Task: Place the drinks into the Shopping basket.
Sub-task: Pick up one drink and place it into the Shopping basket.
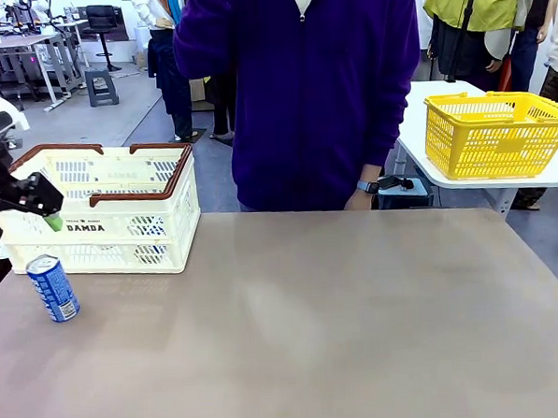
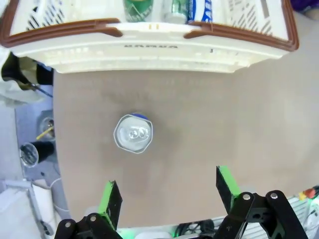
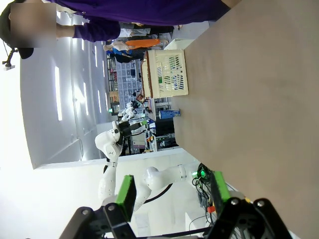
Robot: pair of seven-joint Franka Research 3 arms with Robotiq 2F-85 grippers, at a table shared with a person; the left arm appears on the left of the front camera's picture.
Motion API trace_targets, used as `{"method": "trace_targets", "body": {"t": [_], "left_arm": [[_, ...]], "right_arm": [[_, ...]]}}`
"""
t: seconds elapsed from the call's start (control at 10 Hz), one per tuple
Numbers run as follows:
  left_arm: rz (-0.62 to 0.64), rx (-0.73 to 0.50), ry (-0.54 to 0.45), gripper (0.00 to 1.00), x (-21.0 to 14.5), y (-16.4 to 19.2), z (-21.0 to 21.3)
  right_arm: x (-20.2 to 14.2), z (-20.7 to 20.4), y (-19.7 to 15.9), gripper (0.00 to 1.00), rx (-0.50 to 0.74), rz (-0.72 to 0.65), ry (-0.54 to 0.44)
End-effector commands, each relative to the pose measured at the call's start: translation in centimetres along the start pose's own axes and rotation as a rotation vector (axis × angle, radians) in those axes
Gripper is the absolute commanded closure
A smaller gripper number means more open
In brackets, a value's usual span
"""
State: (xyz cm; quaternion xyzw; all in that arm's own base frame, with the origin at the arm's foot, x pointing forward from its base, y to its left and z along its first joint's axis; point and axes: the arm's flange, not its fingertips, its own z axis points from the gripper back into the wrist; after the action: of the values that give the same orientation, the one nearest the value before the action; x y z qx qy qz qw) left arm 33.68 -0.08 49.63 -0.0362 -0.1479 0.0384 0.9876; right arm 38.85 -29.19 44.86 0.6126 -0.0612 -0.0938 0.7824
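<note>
A blue drink can with white lettering point(image 1: 54, 288) stands upright on the table just in front of the Shopping basket point(image 1: 101, 211), a cream crate with a brown rim and "DAMDA" on its side. My left gripper point(image 1: 20, 225) hangs open above the can. In the left wrist view the can's silver top point(image 2: 133, 133) lies ahead of the open left gripper point(image 2: 168, 196), a little to one side. Inside the basket point(image 2: 149, 47) lie a green can point(image 2: 139, 7) and a blue-and-white can point(image 2: 197, 10). My right gripper point(image 3: 172, 194) is open and holds nothing.
A person in a purple jacket point(image 1: 310, 86) stands at the far side of the table, one hand near the edge. A bright yellow mesh basket point(image 1: 495, 134) sits on a separate white table at the right. The brown tabletop point(image 1: 341, 318) stretches to the right.
</note>
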Motion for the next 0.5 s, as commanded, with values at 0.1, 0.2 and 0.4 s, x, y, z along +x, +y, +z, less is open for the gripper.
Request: {"method": "trace_targets", "body": {"t": [0.1, 0.2, 0.4], "left_arm": [[-0.201, 0.114, 0.141, 0.00, 3.2, 0.6, -3.7], [-0.203, 0.110, 0.169, 0.00, 3.2, 1.2, -4.6], [-0.183, 0.130, 0.217, 0.00, 3.5, 1.8, -6.6]], "right_arm": [[-0.2, 0.0, 0.1, 0.20, -0.011, 0.023, 0.000], [-0.2, 0.0, 0.1, 0.20, -0.011, 0.023, 0.000], [-0.2, 0.0, 0.1, 0.20, -0.011, 0.023, 0.000]]}}
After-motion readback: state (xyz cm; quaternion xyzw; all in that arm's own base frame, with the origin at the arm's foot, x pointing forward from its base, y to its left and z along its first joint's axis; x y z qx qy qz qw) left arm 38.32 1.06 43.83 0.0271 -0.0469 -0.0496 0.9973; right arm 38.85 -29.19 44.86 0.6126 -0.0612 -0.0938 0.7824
